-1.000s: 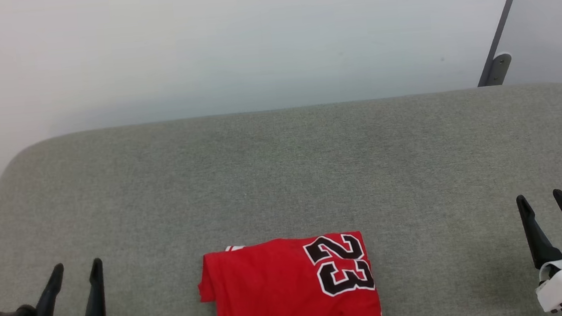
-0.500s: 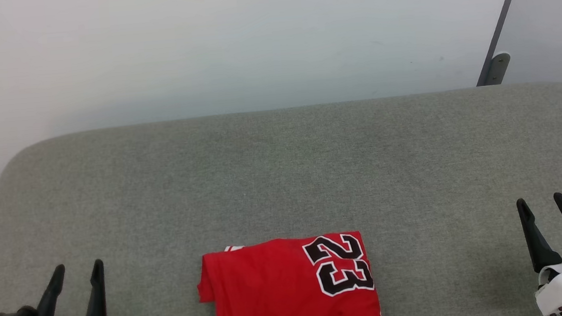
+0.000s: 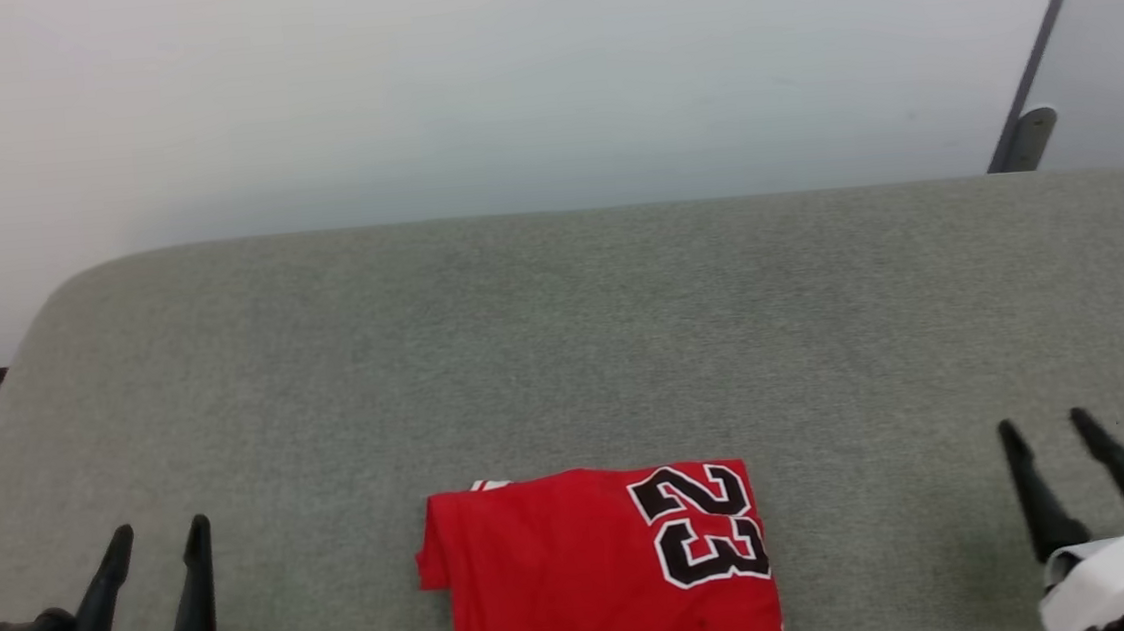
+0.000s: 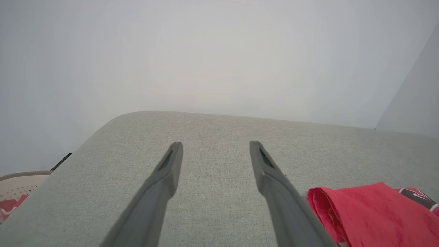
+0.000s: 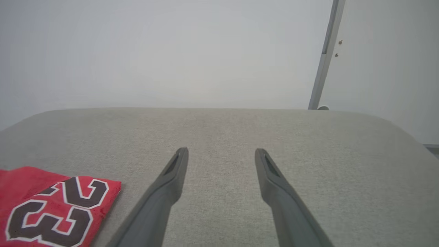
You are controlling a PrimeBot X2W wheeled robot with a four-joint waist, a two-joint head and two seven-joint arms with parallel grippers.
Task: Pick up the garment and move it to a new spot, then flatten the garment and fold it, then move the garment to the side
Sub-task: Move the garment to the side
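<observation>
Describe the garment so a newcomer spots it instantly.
Look at the wide grey-green padded surface. At its near edge, between the left hand and the right hand, lies the garment, folded into a rectangle. It is bright red with a black, white-outlined 23.

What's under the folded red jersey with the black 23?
The folded red jersey lies flat on the grey fabric surface, which shows on three sides of it. Anything beneath it or between its layers is covered.
</observation>
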